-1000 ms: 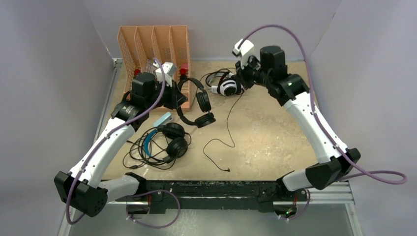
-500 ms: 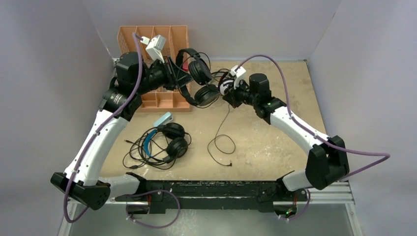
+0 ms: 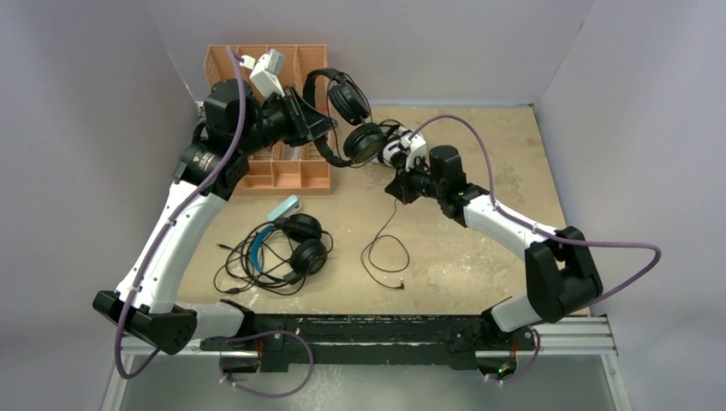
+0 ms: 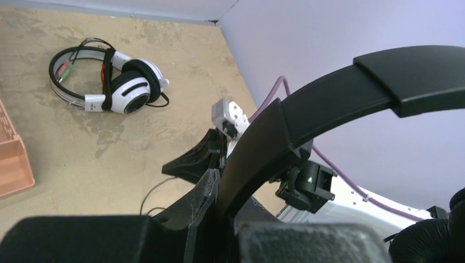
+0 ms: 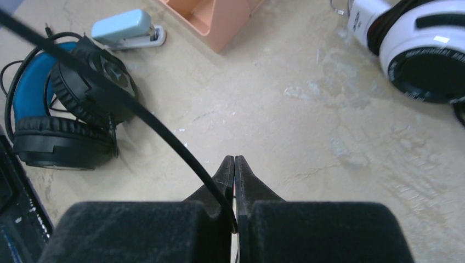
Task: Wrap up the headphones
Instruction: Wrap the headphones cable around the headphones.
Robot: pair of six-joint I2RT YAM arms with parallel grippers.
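Sandy tabletop (image 3: 488, 240) between pale lilac walls is your work surface. Above its far middle the slim all-black headphones (image 3: 349, 96) hang clear of it, with your left gripper (image 3: 324, 130) clamped tight on the headband, likely so the cord drops free for winding. Your right gripper (image 5: 234, 164) is pinched closed on that thin cable (image 5: 137, 109), whose slack loops onto the table; the white-and-black headset (image 4: 118, 87) lies just beyond it and the blue-banded headset (image 3: 291, 244) near left, both apparently waiting.
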